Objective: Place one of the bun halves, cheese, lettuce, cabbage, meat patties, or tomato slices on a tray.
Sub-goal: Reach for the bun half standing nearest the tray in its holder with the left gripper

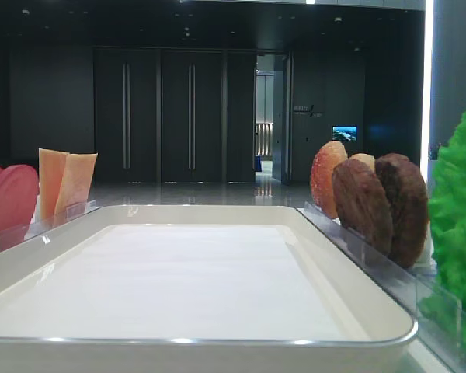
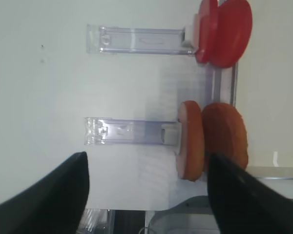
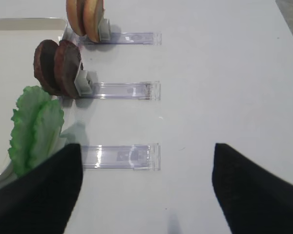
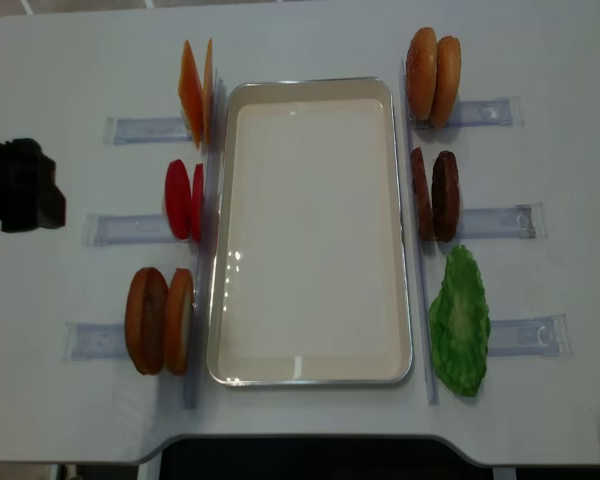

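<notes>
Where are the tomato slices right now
In the overhead view the tomato slices stand on edge just left of the tray, between the cheese behind them and a pair of bun halves in front.

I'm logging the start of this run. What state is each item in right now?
tray: empty, flat on the table
cheese: upright in its holder, left of tray
tomato slices: upright, left side
bun halves: upright pairs, near left and far right
meat patties: upright, right side
lettuce: in its holder, right side
left tool: open, empty
right tool: open, empty
</notes>
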